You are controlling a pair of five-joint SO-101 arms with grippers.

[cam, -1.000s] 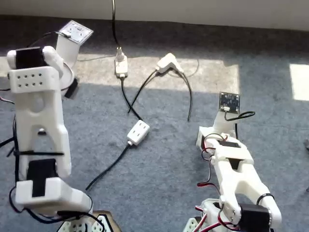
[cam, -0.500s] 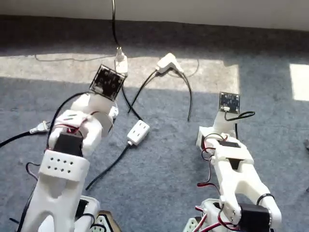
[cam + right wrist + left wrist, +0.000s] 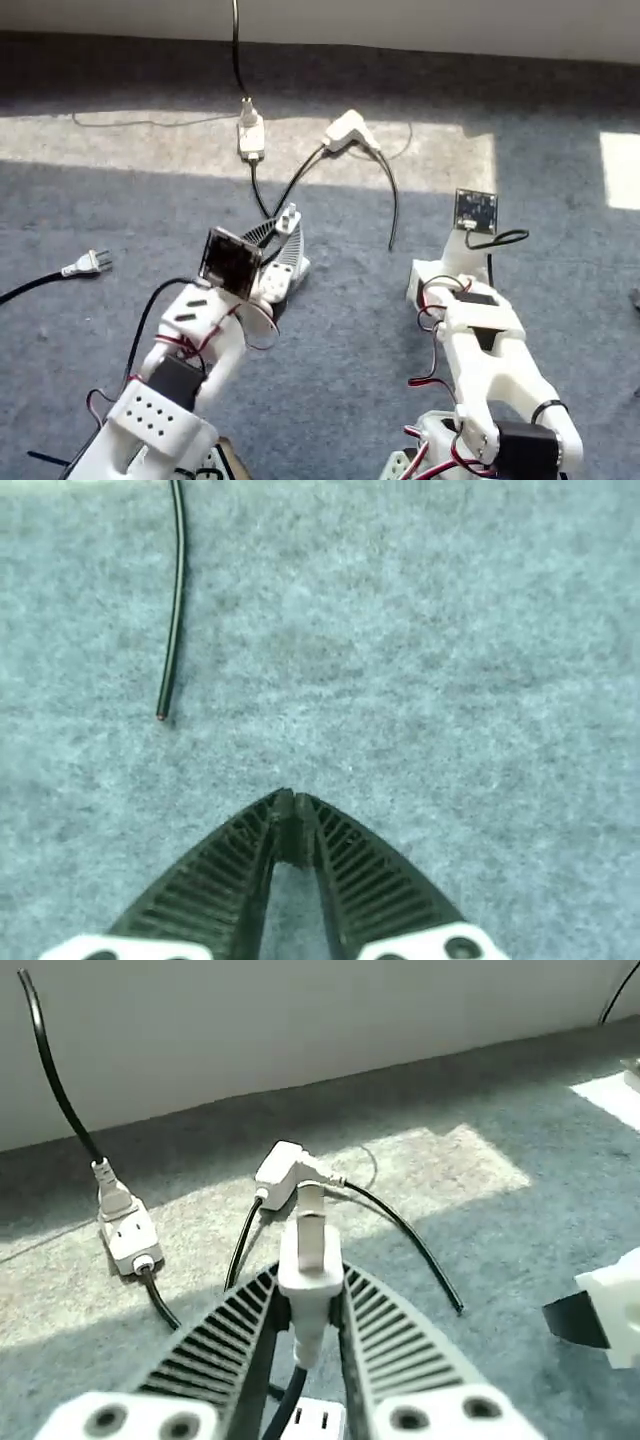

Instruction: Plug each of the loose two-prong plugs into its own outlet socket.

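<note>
The two-prong plug [image 3: 312, 1245] is clamped in the left claw [image 3: 310, 1295], prongs pointing out past its tips — the outlet socket [image 3: 322, 1422] lies just beneath, back toward the wrist — while the right claw [image 3: 295, 825] sits closed, empty.

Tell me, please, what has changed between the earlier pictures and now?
The left arm swung in from the far left toward the centre. The left gripper is now shut on a white plug, just above the outlet socket. The right gripper, shut, and the loose plug at left stayed put.
</note>
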